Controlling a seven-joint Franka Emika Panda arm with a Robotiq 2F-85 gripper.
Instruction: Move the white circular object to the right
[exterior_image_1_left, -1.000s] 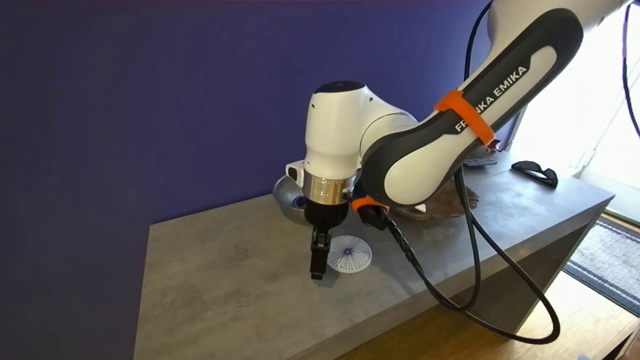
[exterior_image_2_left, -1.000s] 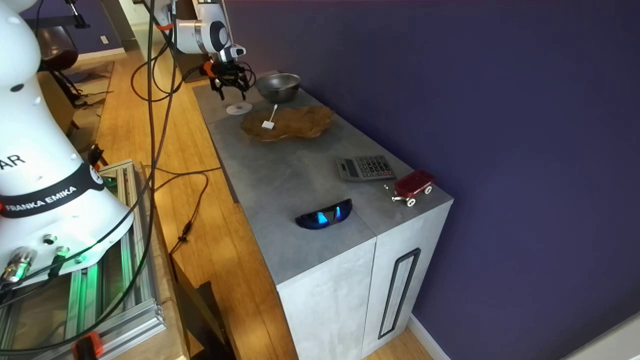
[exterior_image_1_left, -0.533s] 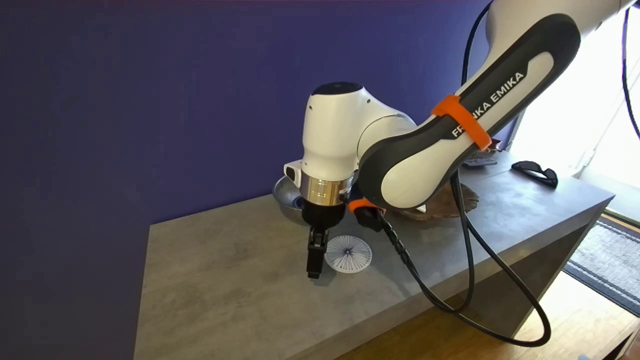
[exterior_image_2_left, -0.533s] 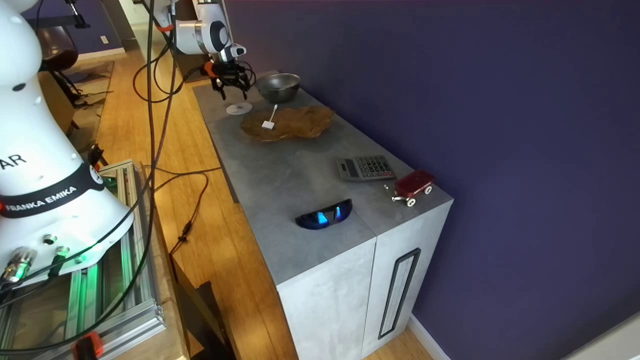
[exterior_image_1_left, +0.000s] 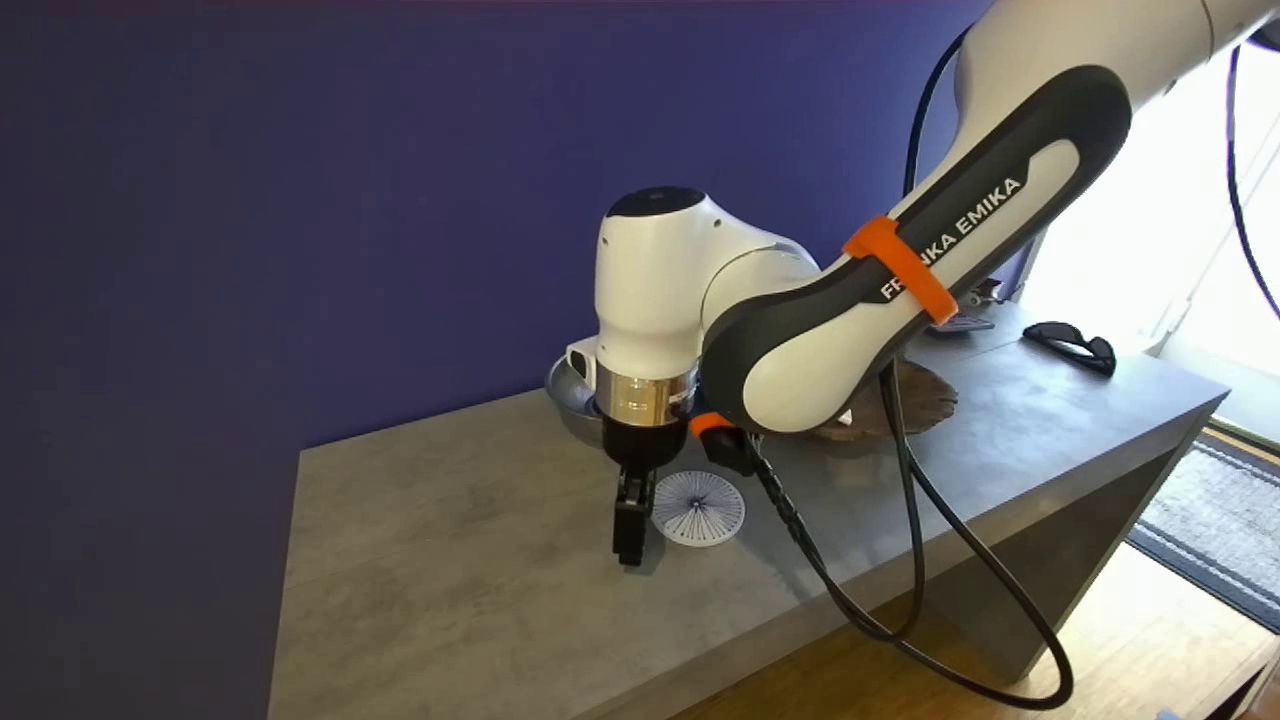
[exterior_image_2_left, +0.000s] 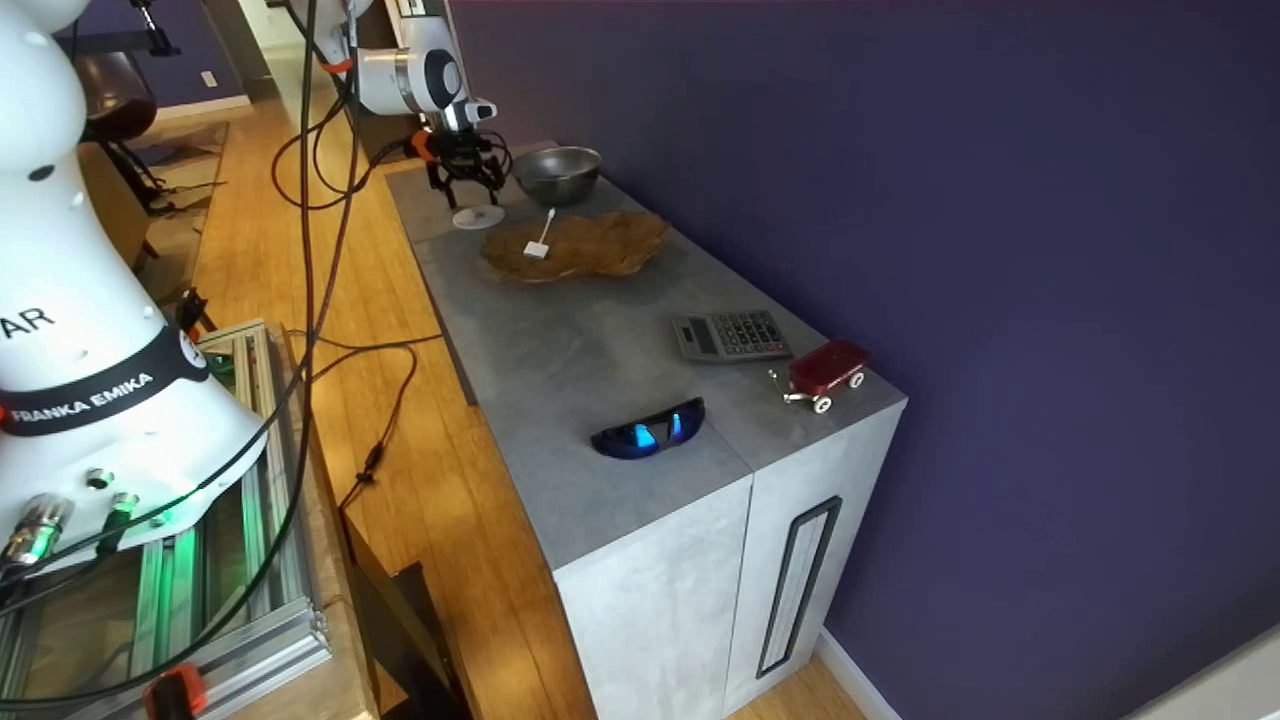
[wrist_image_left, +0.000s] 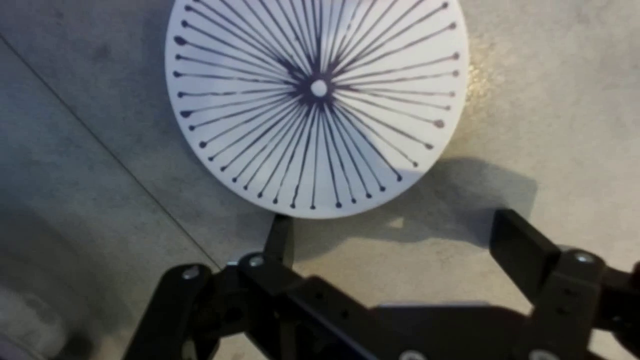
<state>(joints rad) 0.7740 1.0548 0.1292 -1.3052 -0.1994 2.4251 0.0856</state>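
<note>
The white circular object is a flat disc (exterior_image_1_left: 700, 510) with dark lines radiating from its centre. It lies flat on the grey counter (exterior_image_1_left: 430, 560) and also shows in an exterior view (exterior_image_2_left: 478, 217). In the wrist view the disc (wrist_image_left: 320, 125) fills the top middle, its top edge cut off. My gripper (exterior_image_1_left: 629, 558) is open and empty, low over the counter beside the disc. In the wrist view its fingertips (wrist_image_left: 393, 217) are wide apart; the left one meets the disc's lower edge in the picture, but I cannot tell if they touch. The gripper also shows in an exterior view (exterior_image_2_left: 472, 201).
A shiny metal bowl (exterior_image_2_left: 557, 178) stands by the wall. A brown wooden bowl (exterior_image_2_left: 610, 245) with a white adapter (exterior_image_2_left: 537, 249) lies near the disc. Farther along are a calculator (exterior_image_2_left: 735, 335), sunglasses (exterior_image_2_left: 650, 430) and a red toy wagon (exterior_image_2_left: 828, 368). A cable (exterior_image_1_left: 915, 560) hangs from the arm.
The arm has come down, and the gripper is lower, closer to the counter beside the disc. The disc has not moved. The gripper stays open.
</note>
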